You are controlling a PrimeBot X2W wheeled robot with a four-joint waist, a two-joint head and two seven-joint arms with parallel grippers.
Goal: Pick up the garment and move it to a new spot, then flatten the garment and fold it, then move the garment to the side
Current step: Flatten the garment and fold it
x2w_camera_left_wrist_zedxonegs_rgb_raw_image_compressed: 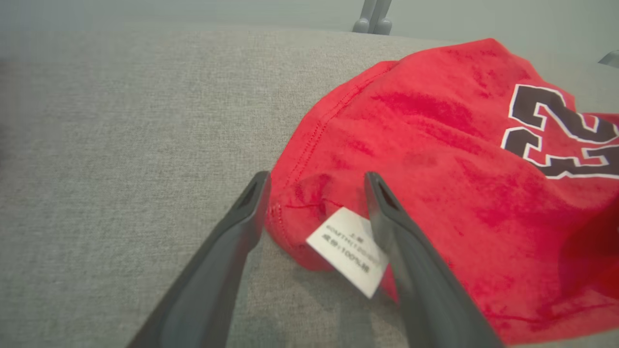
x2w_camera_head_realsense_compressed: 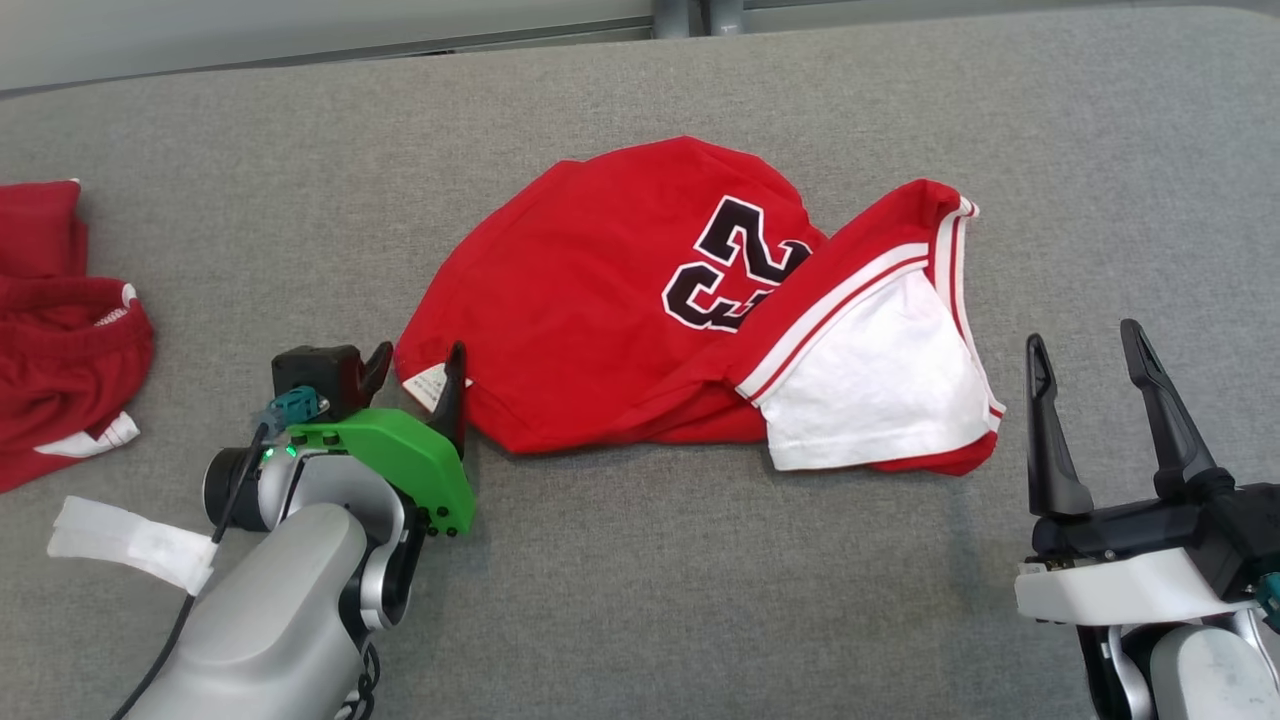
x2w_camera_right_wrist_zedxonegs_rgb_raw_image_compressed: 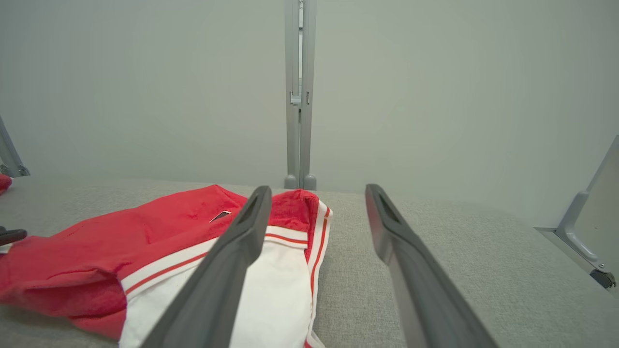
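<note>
A red garment (x2w_camera_head_realsense_compressed: 600, 290) with a black number and a white side panel (x2w_camera_head_realsense_compressed: 870, 385) lies crumpled in the middle of the grey table (x2w_camera_head_realsense_compressed: 640, 580). My left gripper (x2w_camera_head_realsense_compressed: 418, 372) stands open at its lower-left corner, fingers straddling the hem and a white care label (x2w_camera_left_wrist_zedxonegs_rgb_raw_image_compressed: 349, 250). In the left wrist view the red garment (x2w_camera_left_wrist_zedxonegs_rgb_raw_image_compressed: 435, 159) corner sits between the two fingers of the left gripper (x2w_camera_left_wrist_zedxonegs_rgb_raw_image_compressed: 316, 180). My right gripper (x2w_camera_head_realsense_compressed: 1088, 345) is open just right of the garment's white panel, apart from it. The right wrist view shows the garment (x2w_camera_right_wrist_zedxonegs_rgb_raw_image_compressed: 159, 232) left of the right gripper (x2w_camera_right_wrist_zedxonegs_rgb_raw_image_compressed: 316, 191).
Another red garment (x2w_camera_head_realsense_compressed: 60, 330) lies at the table's left edge. White tape (x2w_camera_head_realsense_compressed: 130, 540) wraps the left arm's cable. A metal post (x2w_camera_right_wrist_zedxonegs_rgb_raw_image_compressed: 299, 96) stands behind the table's far edge, with a pale wall beyond.
</note>
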